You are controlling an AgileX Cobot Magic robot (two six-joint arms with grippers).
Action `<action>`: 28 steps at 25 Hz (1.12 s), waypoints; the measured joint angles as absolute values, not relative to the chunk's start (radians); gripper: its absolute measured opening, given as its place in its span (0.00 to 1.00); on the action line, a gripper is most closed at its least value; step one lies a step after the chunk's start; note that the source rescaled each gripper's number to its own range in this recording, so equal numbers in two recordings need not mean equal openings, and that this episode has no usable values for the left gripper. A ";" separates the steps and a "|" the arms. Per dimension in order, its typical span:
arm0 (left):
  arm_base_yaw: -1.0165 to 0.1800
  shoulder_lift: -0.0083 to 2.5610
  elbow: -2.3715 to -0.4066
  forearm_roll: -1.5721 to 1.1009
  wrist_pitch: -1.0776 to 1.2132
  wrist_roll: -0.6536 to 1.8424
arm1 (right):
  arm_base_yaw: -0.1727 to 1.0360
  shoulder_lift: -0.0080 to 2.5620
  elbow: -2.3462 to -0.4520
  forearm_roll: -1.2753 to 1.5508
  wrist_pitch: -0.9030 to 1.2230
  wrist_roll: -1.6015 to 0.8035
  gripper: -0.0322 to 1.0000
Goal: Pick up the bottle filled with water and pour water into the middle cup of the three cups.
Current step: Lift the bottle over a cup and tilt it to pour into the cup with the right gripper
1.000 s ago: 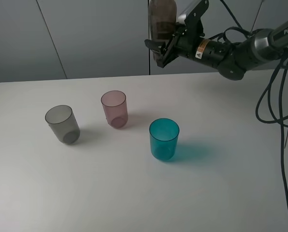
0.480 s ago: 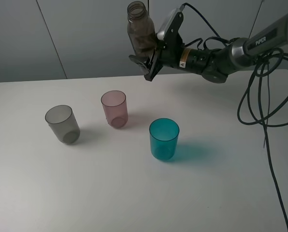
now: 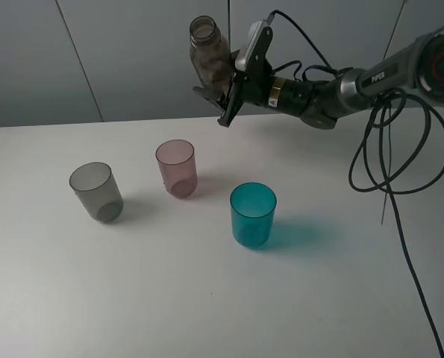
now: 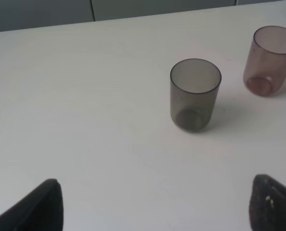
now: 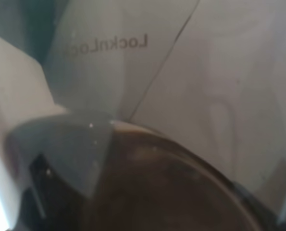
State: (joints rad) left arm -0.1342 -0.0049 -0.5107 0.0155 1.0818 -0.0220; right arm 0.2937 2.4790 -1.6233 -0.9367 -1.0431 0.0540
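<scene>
My right gripper (image 3: 223, 95) is shut on the smoky brown bottle (image 3: 210, 58) and holds it high in the air, tilted with its open neck toward the left, above and behind the pink-mauve middle cup (image 3: 177, 168). The bottle (image 5: 147, 144) fills the right wrist view; lettering shows through the plastic. The grey cup (image 3: 96, 192) stands left of the pink one and the teal cup (image 3: 253, 215) right and nearer. The left wrist view shows the grey cup (image 4: 195, 94) and pink cup (image 4: 270, 59) ahead of my open left gripper (image 4: 152, 207), which is empty.
The white table (image 3: 207, 298) carries only the three cups. Black cables (image 3: 389, 156) hang at the right, over the table's right edge. A grey wall stands behind the table.
My right gripper has carried the bottle leftward toward the pink cup and tilted it, neck to the left. The cups have not moved.
</scene>
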 joint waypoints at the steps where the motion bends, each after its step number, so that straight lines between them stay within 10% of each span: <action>1: -0.134 -0.005 -0.511 0.016 1.082 -0.022 | 0.294 2.491 -1.636 -0.939 -1.048 0.042 0.03; 28: -0.134 -0.005 -0.511 0.016 1.082 -0.022 | 0.315 2.637 -1.841 -0.962 -1.030 -0.221 0.03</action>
